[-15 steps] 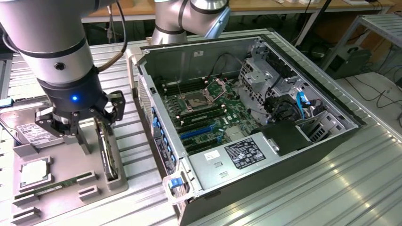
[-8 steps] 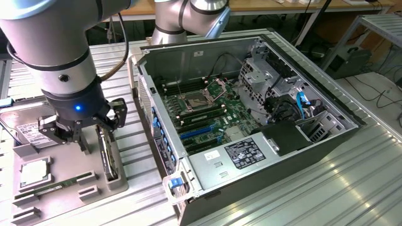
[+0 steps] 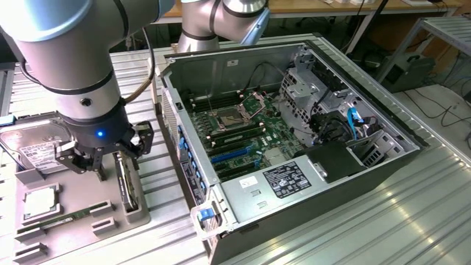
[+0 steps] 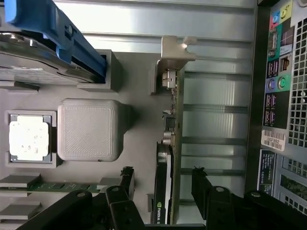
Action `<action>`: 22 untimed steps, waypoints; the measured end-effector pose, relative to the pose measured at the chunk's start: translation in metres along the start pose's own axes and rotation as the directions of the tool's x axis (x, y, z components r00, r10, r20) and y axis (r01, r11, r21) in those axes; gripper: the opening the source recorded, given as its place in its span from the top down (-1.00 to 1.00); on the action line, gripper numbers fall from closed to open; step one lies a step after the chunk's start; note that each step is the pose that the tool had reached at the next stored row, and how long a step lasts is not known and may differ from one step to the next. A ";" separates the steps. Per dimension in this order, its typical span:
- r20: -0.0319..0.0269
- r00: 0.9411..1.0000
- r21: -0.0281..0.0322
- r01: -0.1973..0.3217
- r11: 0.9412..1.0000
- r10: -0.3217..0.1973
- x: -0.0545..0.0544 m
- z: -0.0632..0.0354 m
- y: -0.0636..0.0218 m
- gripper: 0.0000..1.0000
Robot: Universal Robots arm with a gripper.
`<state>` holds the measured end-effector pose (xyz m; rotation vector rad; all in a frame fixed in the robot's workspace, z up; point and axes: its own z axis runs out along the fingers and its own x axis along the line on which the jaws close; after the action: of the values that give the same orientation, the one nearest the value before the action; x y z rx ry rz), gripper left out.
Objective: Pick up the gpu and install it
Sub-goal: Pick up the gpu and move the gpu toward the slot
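The gpu [image 3: 129, 190] stands on its long edge in a slot of the grey holder tray [image 3: 121, 226], beside the open computer case [image 3: 294, 127]. In the wrist view the gpu [image 4: 168, 158] runs as a thin dark card with its silvery end bracket [image 4: 175, 52] at the far end. My gripper [image 3: 109, 159] hangs low over the card's near end. It is open [image 4: 163, 178], with one black finger [image 4: 127, 179] on each side of the card and a gap to both. Nothing is held.
The tray also holds a silver hard drive [image 3: 33, 144] under a blue strip [image 4: 57, 33], a processor chip [image 3: 41, 201], a green memory stick [image 3: 63, 221] and a grey block [image 4: 88, 129]. The motherboard's blue slots [image 3: 235, 155] lie inside the case. The case's rear port panel [image 4: 278, 72] stands close alongside.
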<state>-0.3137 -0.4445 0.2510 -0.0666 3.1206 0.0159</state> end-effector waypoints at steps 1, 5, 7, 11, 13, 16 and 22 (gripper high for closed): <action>0.000 1.000 0.000 0.000 1.000 0.000 0.000 0.0018 0.0000 -0.21; 0.000 1.000 0.000 0.000 1.000 0.000 0.000 0.0110 -0.0001 -0.21; 0.000 1.000 0.000 0.000 1.000 0.000 0.000 0.0147 -0.0001 -0.21; 0.000 1.000 0.000 0.000 1.000 0.000 0.000 0.0223 -0.0002 -0.21; 0.000 1.000 0.000 0.000 1.000 0.000 0.000 0.0233 -0.0002 -0.21; 0.000 1.000 0.000 0.000 1.000 0.000 0.000 0.0233 -0.0002 -0.21; 0.000 1.000 0.000 0.000 1.000 0.000 0.000 0.0235 0.0024 -0.21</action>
<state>-0.3134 -0.4418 0.2275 -0.0665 3.1204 0.0160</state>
